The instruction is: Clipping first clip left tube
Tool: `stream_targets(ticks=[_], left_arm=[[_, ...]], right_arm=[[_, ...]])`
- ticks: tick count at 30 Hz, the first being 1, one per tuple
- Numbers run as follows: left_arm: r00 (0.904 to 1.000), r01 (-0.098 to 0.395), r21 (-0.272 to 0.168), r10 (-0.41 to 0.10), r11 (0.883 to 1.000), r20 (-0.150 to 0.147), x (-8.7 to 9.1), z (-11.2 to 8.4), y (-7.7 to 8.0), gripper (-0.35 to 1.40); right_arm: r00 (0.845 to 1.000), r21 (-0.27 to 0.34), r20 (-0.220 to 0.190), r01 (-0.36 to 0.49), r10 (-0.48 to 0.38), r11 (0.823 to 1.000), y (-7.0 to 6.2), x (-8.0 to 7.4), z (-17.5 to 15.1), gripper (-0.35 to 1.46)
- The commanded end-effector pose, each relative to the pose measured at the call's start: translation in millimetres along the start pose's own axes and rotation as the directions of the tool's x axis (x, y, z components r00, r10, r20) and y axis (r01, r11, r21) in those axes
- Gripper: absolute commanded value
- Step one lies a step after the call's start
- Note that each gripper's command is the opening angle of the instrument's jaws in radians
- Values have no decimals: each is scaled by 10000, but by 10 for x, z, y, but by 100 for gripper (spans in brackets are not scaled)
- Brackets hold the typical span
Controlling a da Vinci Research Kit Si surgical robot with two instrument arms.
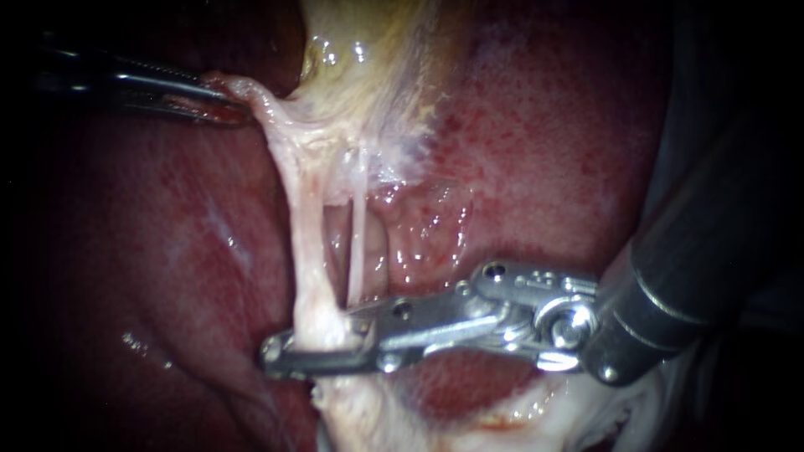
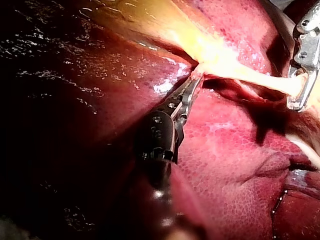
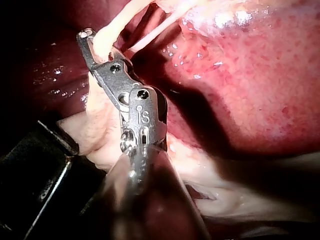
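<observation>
While the right instrument point(image 1: 289, 347) lies across the foot of the left tube point(image 1: 306, 243), its jaws are drawn in about that tube, one on each side and both touching it, with their tips nearly meeting beyond it. The left wrist view shows the same thing: the tube is enclosed in the loop formed by the two jaws. No clip can be made out between the jaws or anywhere on the tube.

Just beside the left tube stands the thinner right tube point(image 1: 358, 226). It runs down to the upper jaw and appears to lie outside the bite, though the frames do not settle this. A narrow window separates the two tubes.

Both tubes rise to the gallbladder point(image 1: 368, 75), which lies against the liver point(image 1: 544, 151). Toward the liver's upper left, the left instrument point(image 1: 222, 102) pinches a fold of pale tissue point(image 1: 251, 96) between closed jaws, and this draws the tubes taut and apart.

Step in hand, by judgement: the clip is being pressed home on the left tube.

The next move calls for a full, steady squeeze square to the tube. The jaws should then be released gently, without dragging the tube or catching its neighbour, while the left instrument holds traction.
</observation>
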Motion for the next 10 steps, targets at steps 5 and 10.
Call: stream_targets(ticks=[5, 10], left_arm=[[10000, 0, 6, 0, 10000, 0, 0, 0, 0, -35], [10000, -5, 10, 5, 10000, 0, -1, 2, -2, -35]], right_arm=[[10000, 14, 7, -1, 1, 10000, 2, -2, -1, -35], [10000, 12, 10, -55, 55, 10000, 2, -3, -1, -35]])
